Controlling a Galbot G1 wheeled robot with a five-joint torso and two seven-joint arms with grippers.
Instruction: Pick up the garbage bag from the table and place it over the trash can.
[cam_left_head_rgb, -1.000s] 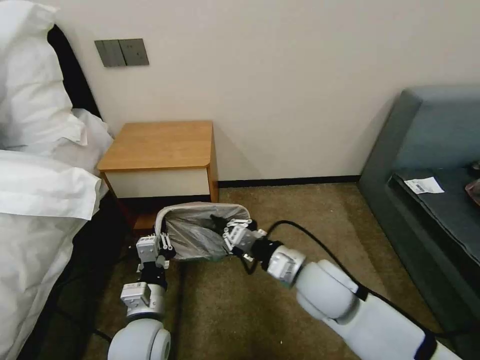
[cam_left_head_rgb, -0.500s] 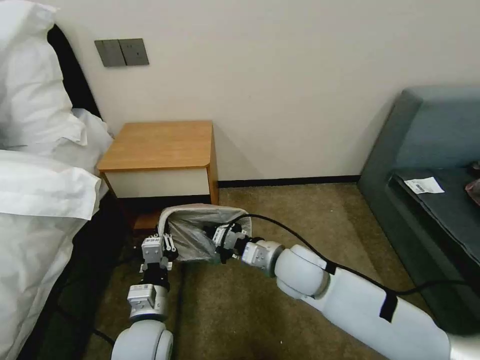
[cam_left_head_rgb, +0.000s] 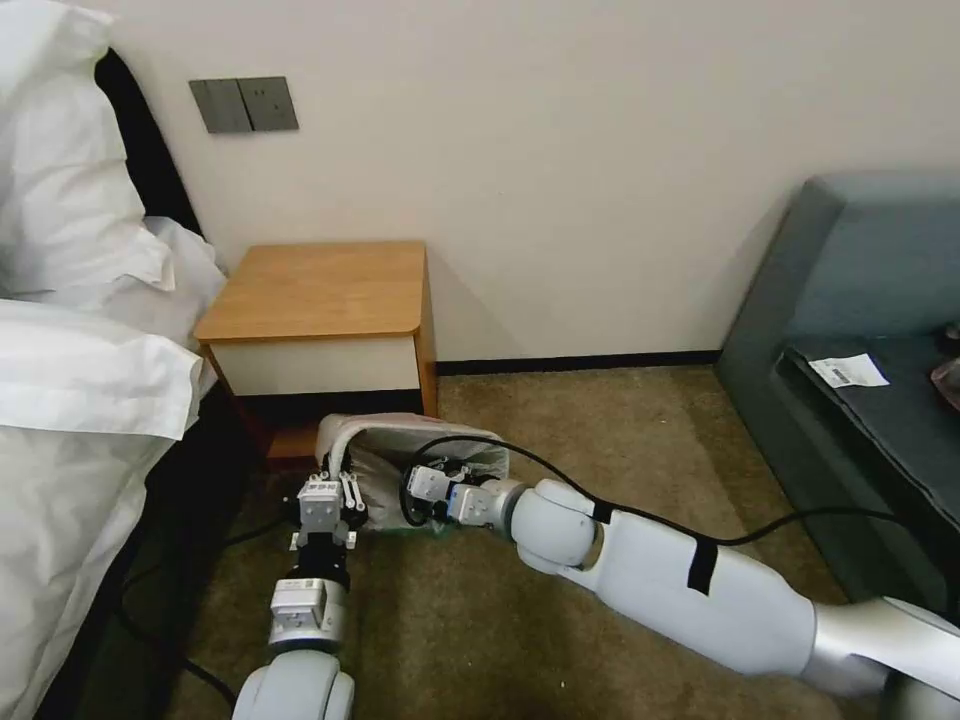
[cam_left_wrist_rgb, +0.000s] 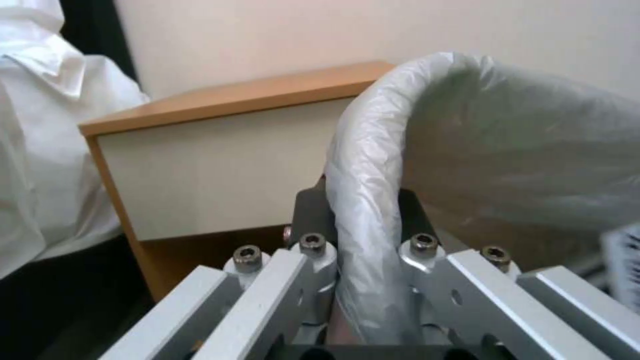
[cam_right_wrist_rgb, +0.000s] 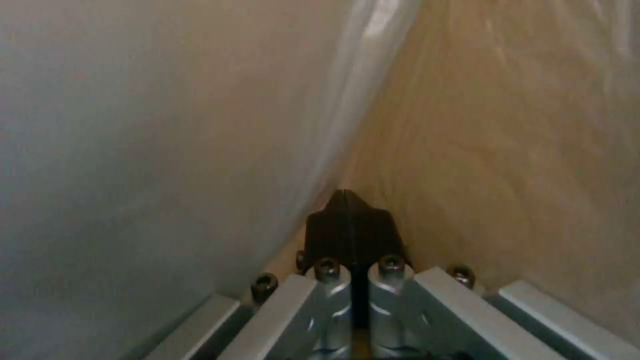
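Note:
The grey translucent garbage bag (cam_left_head_rgb: 385, 462) is draped over the mouth of the trash can (cam_left_head_rgb: 395, 531), which stands on the carpet in front of the table (cam_left_head_rgb: 320, 290). A sliver of the can's green wall shows low on its near side. My left gripper (cam_left_head_rgb: 335, 492) is at the can's left rim, shut on the rolled edge of the bag (cam_left_wrist_rgb: 363, 200). My right gripper (cam_left_head_rgb: 420, 490) reaches down inside the bag, its black fingertips (cam_right_wrist_rgb: 360, 227) pressed together. Plastic film (cam_right_wrist_rgb: 133, 150) lies around them, and the can's beige inside (cam_right_wrist_rgb: 507, 150) shows through it.
A bed with white bedding (cam_left_head_rgb: 80, 380) is at the left, close to the table. A grey-blue sofa (cam_left_head_rgb: 870, 330) with a paper slip stands at the right. Olive carpet (cam_left_head_rgb: 600, 440) lies open between them. A black cable (cam_left_head_rgb: 640, 500) trails over my right arm.
My right arm has stretched lower and to the left, pushing its gripper deeper into the bag. My left gripper has shifted slightly right with the rim. The bag sits lower.

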